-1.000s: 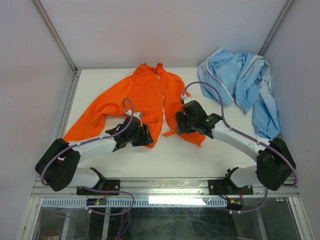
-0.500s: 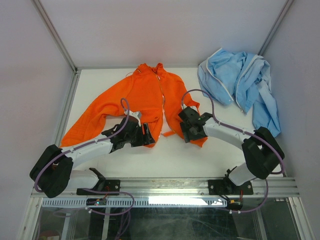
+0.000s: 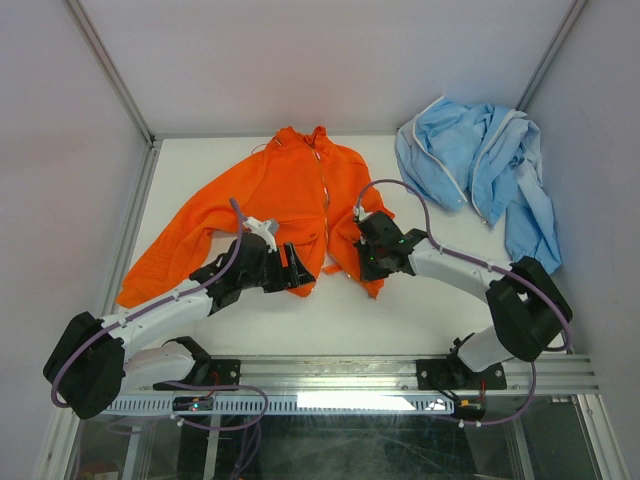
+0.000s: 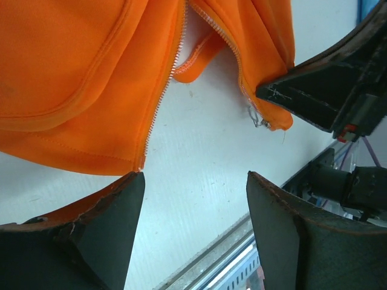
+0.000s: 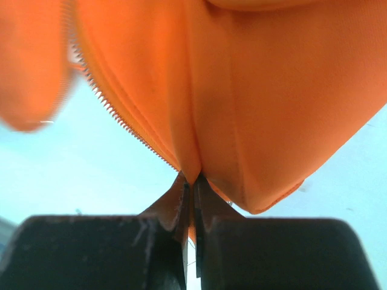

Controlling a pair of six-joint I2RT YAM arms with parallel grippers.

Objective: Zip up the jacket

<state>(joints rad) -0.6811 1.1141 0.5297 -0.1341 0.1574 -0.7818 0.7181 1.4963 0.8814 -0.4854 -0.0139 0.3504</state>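
The orange jacket [image 3: 280,190] lies spread on the white table, front unzipped at the bottom. Its two zipper edges diverge in the left wrist view, the left teeth [image 4: 162,96] and the right edge ending in a small metal slider [image 4: 257,119]. My left gripper [image 4: 195,181] stands open just below the left panel's hem corner, nothing between its fingers. My right gripper [image 5: 192,184] is shut on a fold of the jacket's right front panel [image 5: 254,109], close to the zipper teeth [image 5: 109,106]. From above, the right gripper [image 3: 372,262] sits on the right hem.
A light blue garment [image 3: 480,170] lies crumpled at the back right. The table's near edge and metal rail [image 3: 330,370] run close below both grippers. Enclosure walls stand on both sides.
My right gripper has closed on the jacket's right hem and pulled it slightly left. My left gripper has opened wider and risen a little near the left hem.
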